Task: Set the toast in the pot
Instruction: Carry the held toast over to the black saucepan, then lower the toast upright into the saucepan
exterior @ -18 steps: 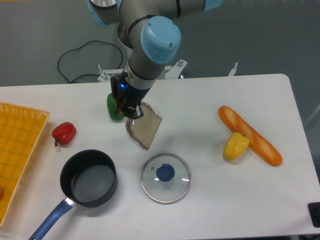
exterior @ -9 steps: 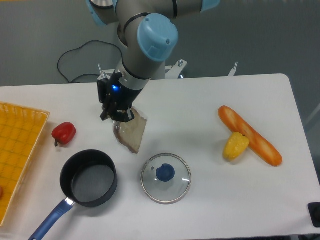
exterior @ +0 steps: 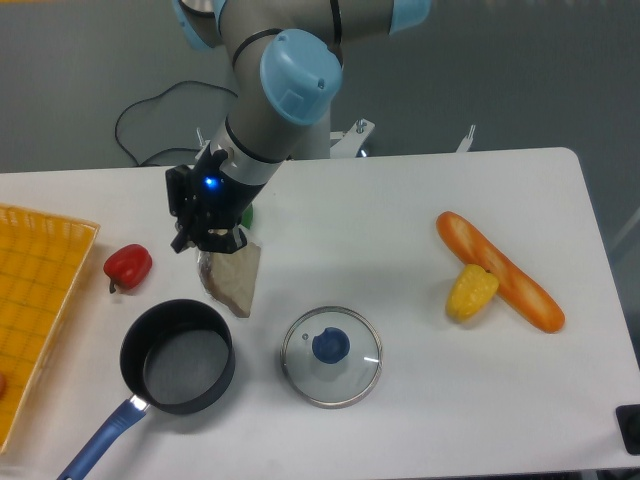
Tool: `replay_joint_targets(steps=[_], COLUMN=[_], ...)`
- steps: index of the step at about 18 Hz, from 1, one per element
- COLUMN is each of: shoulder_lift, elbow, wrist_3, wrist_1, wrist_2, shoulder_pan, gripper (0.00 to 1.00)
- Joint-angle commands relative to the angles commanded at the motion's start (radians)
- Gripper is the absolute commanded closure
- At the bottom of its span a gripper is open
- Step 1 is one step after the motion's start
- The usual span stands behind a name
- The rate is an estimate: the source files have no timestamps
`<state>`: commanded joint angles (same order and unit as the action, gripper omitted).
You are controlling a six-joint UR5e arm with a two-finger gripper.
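Observation:
The toast [exterior: 230, 280], a pale slice with a brown crust in clear wrap, hangs tilted from my gripper [exterior: 213, 243], which is shut on its upper edge. It is held above the table, just up and right of the pot [exterior: 178, 356], a black saucepan with a grey inside and a blue handle [exterior: 100, 450] pointing to the lower left. The toast's lower corner is near the pot's far rim. The pot holds nothing.
A round glass lid with a blue knob [exterior: 331, 356] lies right of the pot. A red pepper [exterior: 128, 266] sits to the left, beside an orange basket [exterior: 35, 310]. A green item [exterior: 246, 214] peeks from behind my arm. A baguette [exterior: 498, 270] and a yellow piece [exterior: 471, 291] lie at right.
My gripper has carried the toast leftward and slightly down, from beside the green item toward the pot. Nothing else has moved.

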<state>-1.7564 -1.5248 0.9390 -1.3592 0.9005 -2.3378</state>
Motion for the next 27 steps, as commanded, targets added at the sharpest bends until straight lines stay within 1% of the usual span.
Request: replay_joint_targets(steps=[5, 8, 11, 14, 19, 21, 24, 27], shoulder_lift=[-0.015, -0.031, -0.043, -0.052, -0.074, -0.084, -0.1, -0.11], elbow=[0.0, -0.002, -0.008, -0.008, -0.006, -0.006, -0.006, -0.002], wrist_3=[-0.072, -0.149, -0.201, -0.223, -0.223, -0.232, -0.25, -0.25], wrist_1=[0.049, 0.113, 0.16, 0.189, 0.212, 0.233, 0.276, 0.29], wrist_2=[-0.005, -0.015, -0.015, -0.015, -0.015, -0.015, -0.015, -0.015], shoulder_pan=[0.029, 0.047, 0.061, 0.075, 0.084, 0.101, 0.103, 0.104], gripper=[1.0, 1.0, 1.0, 1.0, 1.0, 1.0, 1.0, 1.0])
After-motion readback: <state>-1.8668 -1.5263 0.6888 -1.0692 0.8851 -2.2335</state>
